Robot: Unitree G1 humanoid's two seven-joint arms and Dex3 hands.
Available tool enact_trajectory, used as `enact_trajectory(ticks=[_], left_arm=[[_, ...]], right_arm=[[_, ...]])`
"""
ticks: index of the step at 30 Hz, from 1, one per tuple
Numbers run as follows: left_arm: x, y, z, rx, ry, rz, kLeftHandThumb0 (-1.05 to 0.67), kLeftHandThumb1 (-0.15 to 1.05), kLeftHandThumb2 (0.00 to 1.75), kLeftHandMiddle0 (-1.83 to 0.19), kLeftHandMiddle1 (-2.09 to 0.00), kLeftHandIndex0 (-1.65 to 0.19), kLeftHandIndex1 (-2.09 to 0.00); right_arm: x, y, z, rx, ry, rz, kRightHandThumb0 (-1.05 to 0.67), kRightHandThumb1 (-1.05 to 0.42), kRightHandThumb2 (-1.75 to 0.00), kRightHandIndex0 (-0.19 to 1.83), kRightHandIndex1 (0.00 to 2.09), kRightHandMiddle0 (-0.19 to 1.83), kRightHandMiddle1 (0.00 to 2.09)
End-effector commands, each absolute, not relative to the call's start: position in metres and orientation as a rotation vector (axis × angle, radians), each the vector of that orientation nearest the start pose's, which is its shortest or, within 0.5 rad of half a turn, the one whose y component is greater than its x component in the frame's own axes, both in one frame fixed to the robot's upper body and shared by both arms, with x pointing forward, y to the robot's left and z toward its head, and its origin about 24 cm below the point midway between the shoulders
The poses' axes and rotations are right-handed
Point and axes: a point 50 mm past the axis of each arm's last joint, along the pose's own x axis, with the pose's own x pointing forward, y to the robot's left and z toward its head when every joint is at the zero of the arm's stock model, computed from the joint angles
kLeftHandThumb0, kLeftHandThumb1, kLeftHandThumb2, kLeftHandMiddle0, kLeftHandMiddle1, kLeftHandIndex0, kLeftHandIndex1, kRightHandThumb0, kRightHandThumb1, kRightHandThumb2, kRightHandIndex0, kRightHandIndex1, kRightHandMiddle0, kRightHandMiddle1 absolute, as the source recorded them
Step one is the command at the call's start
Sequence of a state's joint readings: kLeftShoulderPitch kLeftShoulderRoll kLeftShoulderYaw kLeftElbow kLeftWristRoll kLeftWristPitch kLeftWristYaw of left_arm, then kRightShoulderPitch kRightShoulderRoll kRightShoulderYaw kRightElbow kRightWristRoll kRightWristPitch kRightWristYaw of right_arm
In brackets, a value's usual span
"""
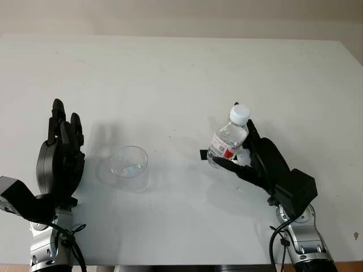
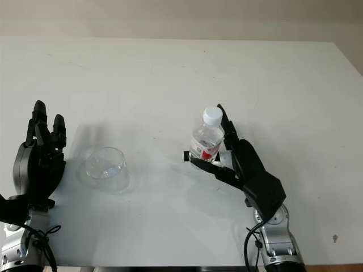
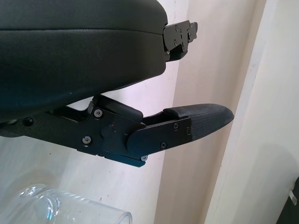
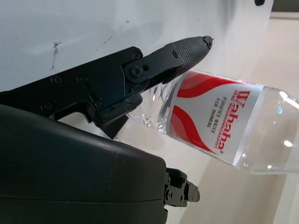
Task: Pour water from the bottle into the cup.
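Note:
A clear plastic water bottle (image 1: 228, 139) with a red and white label (image 4: 215, 116) and a white cap (image 1: 240, 113) stands nearly upright, right of the table's middle. My right hand (image 1: 235, 158) is open round its lower half from the right, with fingers stretched out. I cannot tell whether its base touches the table. An empty clear cup (image 1: 130, 167) stands upright to the left of the bottle, about a hand's width away. My left hand (image 1: 65, 122) is open just left of the cup, palm toward it and not touching; the cup's rim (image 3: 70, 205) also appears in the left wrist view.
The white table (image 1: 181, 73) stretches far behind both objects. Its right edge (image 1: 354, 62) runs far to the right of the bottle, and its front edge lies just below both forearms.

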State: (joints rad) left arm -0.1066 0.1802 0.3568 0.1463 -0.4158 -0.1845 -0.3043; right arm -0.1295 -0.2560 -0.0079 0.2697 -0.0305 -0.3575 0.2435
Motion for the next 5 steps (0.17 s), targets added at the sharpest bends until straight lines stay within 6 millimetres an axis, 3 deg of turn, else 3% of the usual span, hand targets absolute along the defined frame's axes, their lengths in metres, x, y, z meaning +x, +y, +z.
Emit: enact_trajectory(ticks=[1,5], left_arm=[[0.2563,0.2569,0.0686,-0.200,-0.257,0.072,-0.76,1.05,0.62,0.18,-0.06,0.19,0.00],[0.2549,0.2559,0.0679,-0.201,-0.257,0.076,-0.76,1.05,0.61,0.18,-0.05,0.19,-0.01]], right_arm=[[0.2709,-0.1881,0.0459,-0.312,-0.172,0.292,-0.79,-0.95,-0.06,-0.19,0.00,-0.19,0.01],[0.2703,-0.1879,0.0438,-0.301,-0.174,0.333,-0.82,-0.95,-0.06,-0.19,0.00,-0.19,0.00]])
